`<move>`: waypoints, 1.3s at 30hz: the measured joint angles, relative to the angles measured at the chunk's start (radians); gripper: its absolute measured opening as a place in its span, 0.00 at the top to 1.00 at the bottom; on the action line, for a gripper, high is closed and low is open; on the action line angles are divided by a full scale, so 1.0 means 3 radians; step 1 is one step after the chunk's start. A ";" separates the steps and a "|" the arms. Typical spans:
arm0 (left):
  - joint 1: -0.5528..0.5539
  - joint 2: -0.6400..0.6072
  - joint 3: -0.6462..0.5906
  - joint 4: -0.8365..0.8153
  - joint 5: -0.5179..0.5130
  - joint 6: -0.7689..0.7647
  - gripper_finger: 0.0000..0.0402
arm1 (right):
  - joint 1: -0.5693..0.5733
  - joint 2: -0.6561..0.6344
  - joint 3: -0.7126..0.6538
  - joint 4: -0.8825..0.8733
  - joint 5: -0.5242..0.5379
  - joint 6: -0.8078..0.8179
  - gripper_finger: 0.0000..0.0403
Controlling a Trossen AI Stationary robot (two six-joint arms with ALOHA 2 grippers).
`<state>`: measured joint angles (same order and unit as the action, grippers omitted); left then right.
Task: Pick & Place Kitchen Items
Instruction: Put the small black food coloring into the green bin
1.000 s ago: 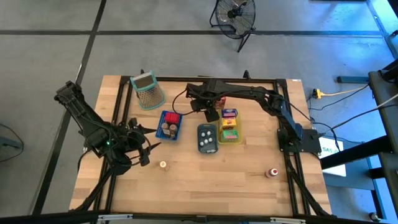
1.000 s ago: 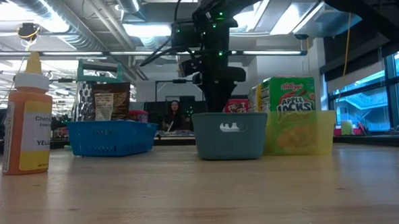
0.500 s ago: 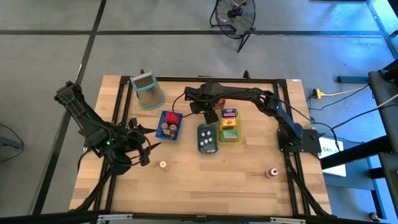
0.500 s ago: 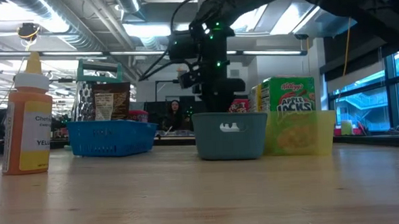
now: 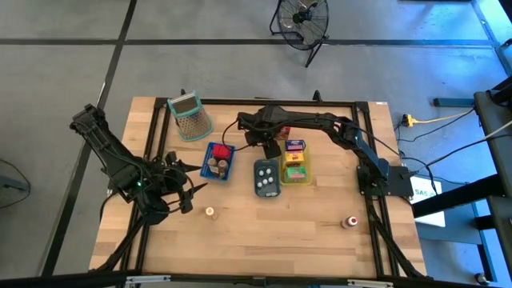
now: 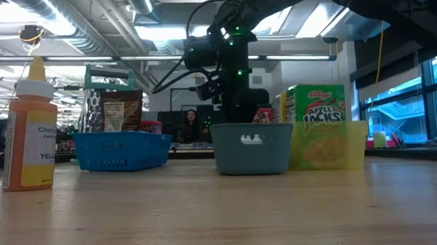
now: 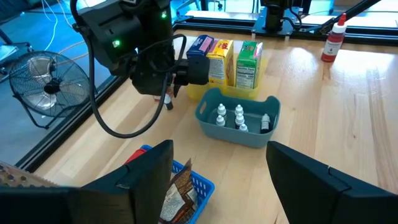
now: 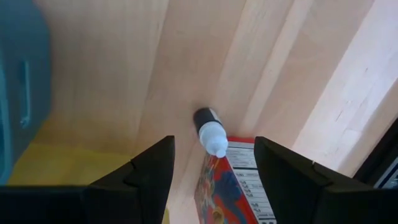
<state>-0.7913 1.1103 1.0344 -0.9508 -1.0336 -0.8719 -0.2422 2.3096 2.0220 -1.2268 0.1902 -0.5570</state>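
My right gripper (image 5: pixel 270 146) hangs open, pointing down, beyond the far ends of the grey-blue tray (image 5: pixel 266 178) and the yellow tray (image 5: pixel 296 172). In its wrist view the gripper (image 8: pixel 212 144) stands over a small white-capped bottle (image 8: pixel 209 128), which stands upright on the wood next to a red carton (image 8: pixel 227 182). Blue-purple, yellow and green cartons (image 7: pixel 225 59) stand in the yellow tray. Small white bottles (image 7: pixel 238 117) sit in the grey-blue tray. My left gripper (image 5: pixel 186 198) waits open near the table's left edge.
A blue tray (image 5: pixel 218 160) holds brown packets and a red one. The green-rimmed grater (image 5: pixel 190 117) lies at the far left. A yellow-capped bottle and a red-capped bottle (image 5: pixel 350 222) stand on bare wood near the near edge.
My right gripper has come down a little and then held still above the small bottle. Its fingers have stayed open.
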 joint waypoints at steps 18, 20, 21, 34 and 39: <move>0.0000 0.0000 0.0000 -0.0001 0.0000 -0.0014 0.37 | -0.0087 0.0024 0.0000 -0.0022 -0.0125 0.0062 0.45; 0.0000 0.0000 0.0000 0.0000 0.0000 -0.0014 0.37 | -0.0085 0.0024 0.0000 -0.0012 -0.0125 0.0050 0.45; 0.0000 0.0000 0.0000 -0.0001 0.0000 -0.0014 0.37 | -0.0085 0.0024 0.0000 -0.0012 -0.0127 0.0043 0.45; 0.0000 0.0000 0.0000 -0.0001 0.0000 -0.0015 0.37 | -0.0097 0.0024 0.0000 -0.0011 -0.0166 0.0032 0.45; 0.0001 0.0000 0.0000 -0.0001 0.0000 -0.0017 0.37 | -0.0130 0.0024 0.0000 -0.0010 -0.0225 0.0060 0.45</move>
<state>-0.7910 1.1103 1.0344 -0.9512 -1.0336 -0.8768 -0.2813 2.3169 2.0220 -1.2299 0.1226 -0.5390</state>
